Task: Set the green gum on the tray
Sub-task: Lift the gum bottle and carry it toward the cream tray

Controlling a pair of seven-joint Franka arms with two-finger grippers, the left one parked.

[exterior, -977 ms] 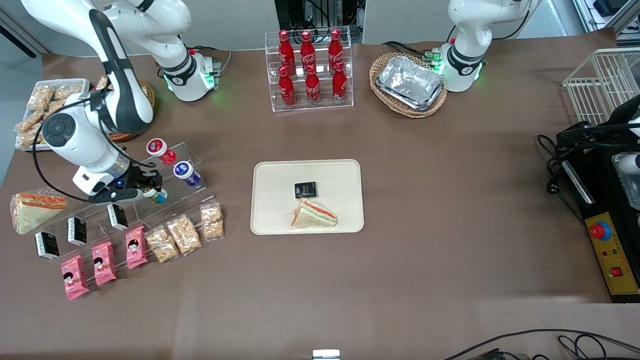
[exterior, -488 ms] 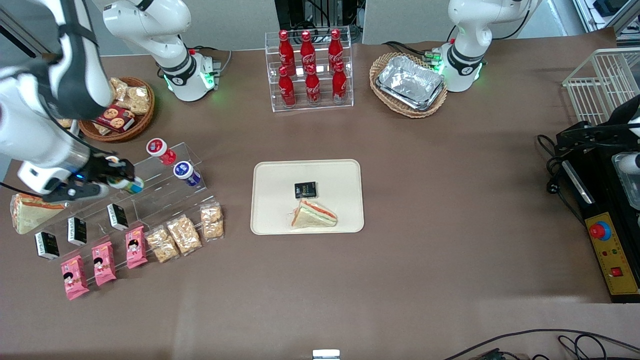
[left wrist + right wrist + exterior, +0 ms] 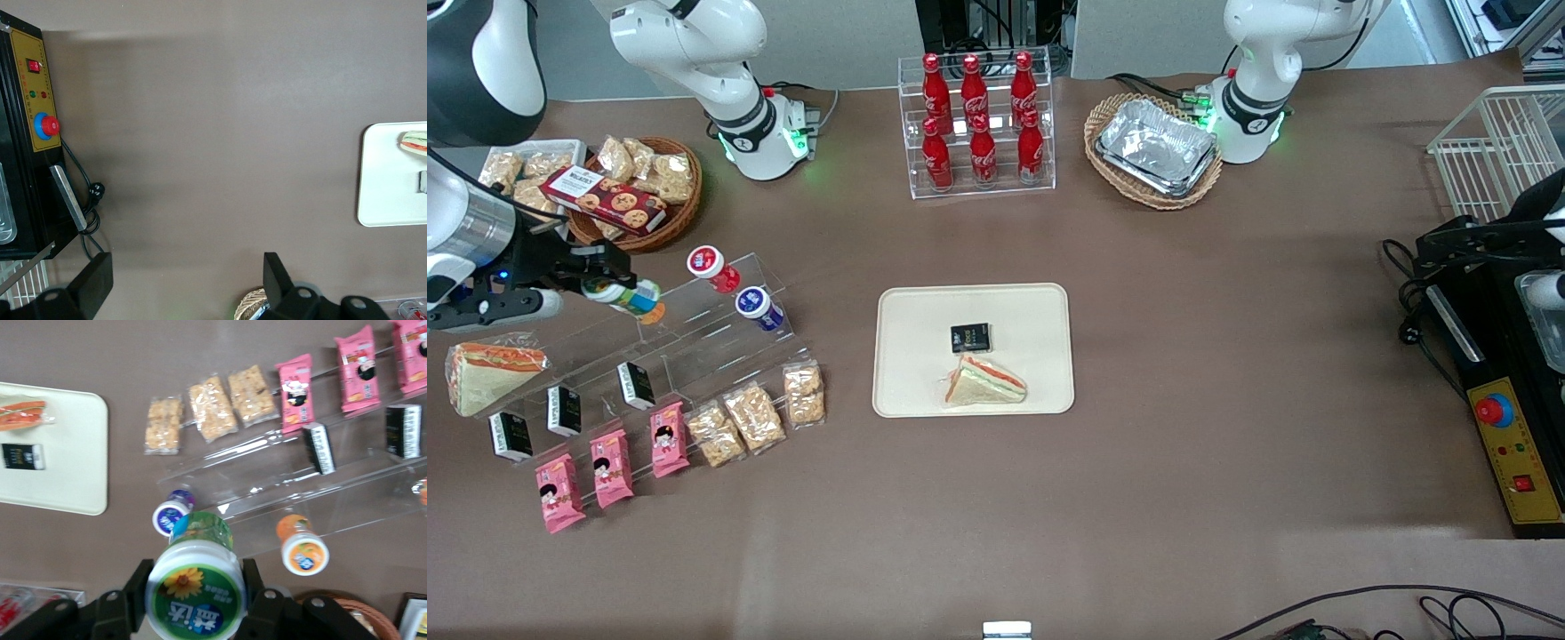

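My right gripper (image 3: 609, 283) is shut on the green gum (image 3: 624, 294), a small bottle with a white-rimmed green lid and teal body, held in the air above the clear acrylic stand (image 3: 694, 338) at the working arm's end of the table. In the right wrist view the gum's lid (image 3: 195, 589) sits between my two black fingers (image 3: 133, 590). The cream-beige tray (image 3: 907, 356) lies at the table's middle and holds a sandwich (image 3: 985, 382) and a small black packet (image 3: 970, 337). The tray (image 3: 67, 480) also shows in the right wrist view.
On the stand are a red-lidded bottle (image 3: 710, 266), a blue-lidded bottle (image 3: 757, 306) and an orange bottle (image 3: 304, 549). Black packets (image 3: 637, 385), pink snack packs (image 3: 612, 464) and cracker packs (image 3: 754, 416) lie nearer the camera. A wicker snack basket (image 3: 640, 191) and a cola rack (image 3: 978, 124) stand farther away.
My gripper has lifted the green gum off the stand and carried it up and toward the working arm's end of the table. The orange bottle has come into view.
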